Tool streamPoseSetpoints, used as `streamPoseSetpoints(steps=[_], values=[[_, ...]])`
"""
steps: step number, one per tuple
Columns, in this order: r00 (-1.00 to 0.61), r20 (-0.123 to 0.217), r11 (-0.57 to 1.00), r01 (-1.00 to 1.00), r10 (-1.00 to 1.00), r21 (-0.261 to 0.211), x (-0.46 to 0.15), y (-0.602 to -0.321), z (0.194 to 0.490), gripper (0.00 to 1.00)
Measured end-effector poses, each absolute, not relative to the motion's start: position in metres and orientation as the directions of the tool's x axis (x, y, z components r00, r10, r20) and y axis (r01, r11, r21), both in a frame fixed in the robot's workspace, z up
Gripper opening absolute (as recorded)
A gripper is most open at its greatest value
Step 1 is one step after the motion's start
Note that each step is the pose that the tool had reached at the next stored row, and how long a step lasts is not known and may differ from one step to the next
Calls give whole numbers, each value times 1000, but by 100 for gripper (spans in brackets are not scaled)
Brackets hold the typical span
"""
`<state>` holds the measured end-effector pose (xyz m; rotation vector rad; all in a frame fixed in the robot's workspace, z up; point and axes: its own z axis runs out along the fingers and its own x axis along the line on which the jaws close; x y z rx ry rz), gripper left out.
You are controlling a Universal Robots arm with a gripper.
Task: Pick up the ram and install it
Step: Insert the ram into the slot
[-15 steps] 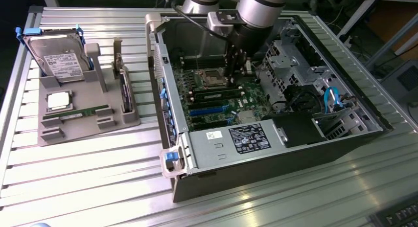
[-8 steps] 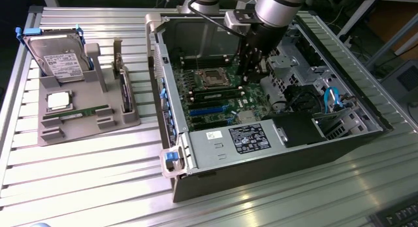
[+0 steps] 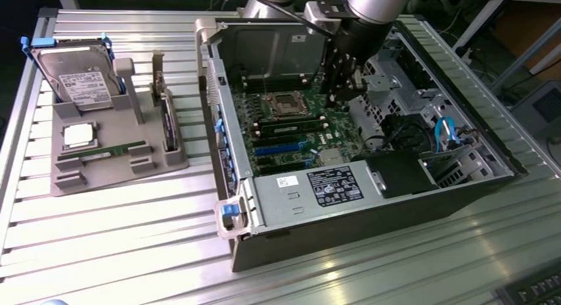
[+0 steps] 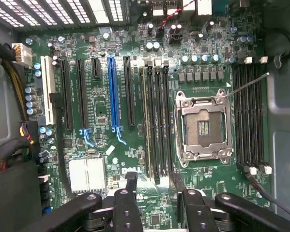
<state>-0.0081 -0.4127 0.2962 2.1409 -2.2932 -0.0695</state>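
Observation:
The ram (image 3: 288, 129), a thin green stick, stands in a black slot of the motherboard (image 3: 298, 144) next to the CPU socket (image 3: 285, 106). In the wrist view the ram (image 4: 147, 125) is seen edge-on in the slot farthest from the socket (image 4: 203, 126). My gripper (image 3: 340, 98) hangs inside the open computer case, above the board and apart from the stick. Its black fingers (image 4: 131, 183) stand apart, and the gripper (image 4: 154, 182) is open with bare board showing in the gap. A second green stick (image 3: 114, 152) stands on its long edge in the grey fixture (image 3: 114, 173).
The fixture at the exterior view's left also carries a hard drive (image 3: 77, 78) in a blue-tabbed bracket and a CPU chip (image 3: 77, 135). Case walls (image 3: 210, 88), the power supply (image 3: 307, 190) and blue cables (image 3: 445, 131) crowd the arm.

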Motion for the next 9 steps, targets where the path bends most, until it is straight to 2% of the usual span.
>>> streamPoseSetpoints(steps=[9], values=[[-73,-27,72,-997,-997,35,-30,-413,296,40]])
